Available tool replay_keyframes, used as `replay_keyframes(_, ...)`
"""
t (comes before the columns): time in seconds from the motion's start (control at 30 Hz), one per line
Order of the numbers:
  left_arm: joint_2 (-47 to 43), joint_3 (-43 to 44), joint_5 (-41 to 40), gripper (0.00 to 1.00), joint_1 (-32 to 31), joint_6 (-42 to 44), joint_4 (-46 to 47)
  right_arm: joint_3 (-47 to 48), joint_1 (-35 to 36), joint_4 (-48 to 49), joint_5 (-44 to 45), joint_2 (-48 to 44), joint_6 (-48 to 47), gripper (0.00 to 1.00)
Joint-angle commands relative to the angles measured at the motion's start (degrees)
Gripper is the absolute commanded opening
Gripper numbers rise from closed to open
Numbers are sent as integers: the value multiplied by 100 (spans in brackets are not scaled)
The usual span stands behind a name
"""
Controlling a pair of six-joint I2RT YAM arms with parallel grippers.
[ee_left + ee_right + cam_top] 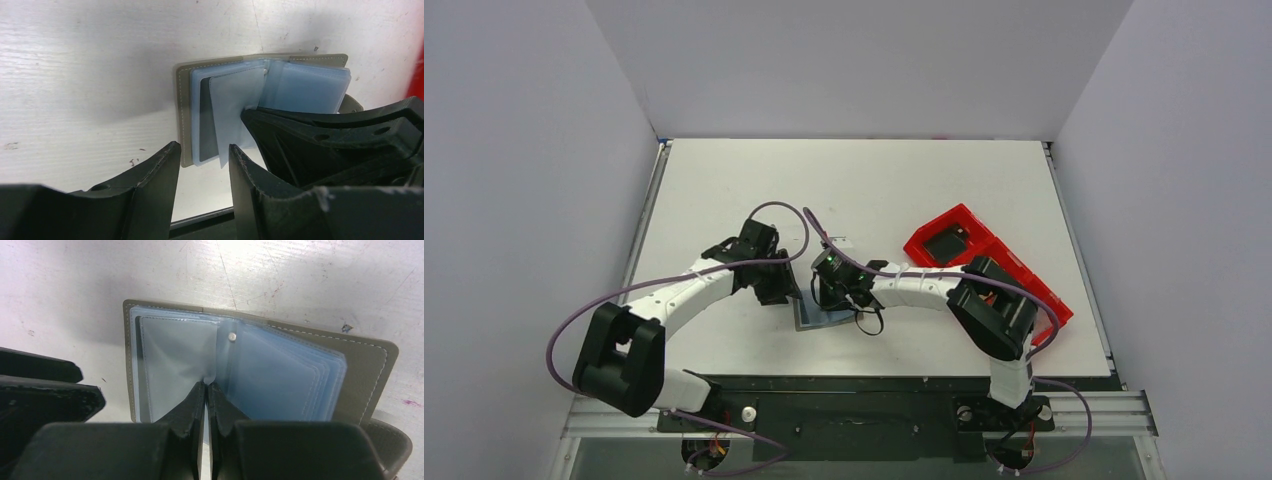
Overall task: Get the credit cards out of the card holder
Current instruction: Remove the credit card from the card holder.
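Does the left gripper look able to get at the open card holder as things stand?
Probably yes. The left gripper is open, its fingertips right at the edge of the card holder, with nothing between them. The right gripper, shut on a clear sleeve at the spine, sits beside that path.

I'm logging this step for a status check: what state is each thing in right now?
card holder: lying open, inside up
plastic sleeve: raised, pinched beside the spine
left tool: open, holding nothing
right tool: shut on the plastic sleeve
red tray: holding a black block
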Motion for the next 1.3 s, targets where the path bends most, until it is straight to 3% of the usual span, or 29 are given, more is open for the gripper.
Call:
replay_keyframes(0.0, 180, 12, 186, 38, -117, -142, 405, -431, -34, -73, -244, 325, 0, 0)
replay_keyframes(0.8, 850, -191, 486, 30, -321, -400, 1094, -571, -145, 153, -502, 392, 1, 0)
replay_keyframes(0.97, 962, -236, 469, 24, -323, -440, 1204, -564, -151, 154, -522, 352, -20, 0)
replay_keyframes(1.2, 836, -251, 308, 0, -321, -525, 1128, -438, -188, -35, -485, 125, -132, 0)
replay_keyframes(1.27, 755, -251, 250, 0, -317, -536, 1069, -333, -191, -171, -448, 13, -198, 2)
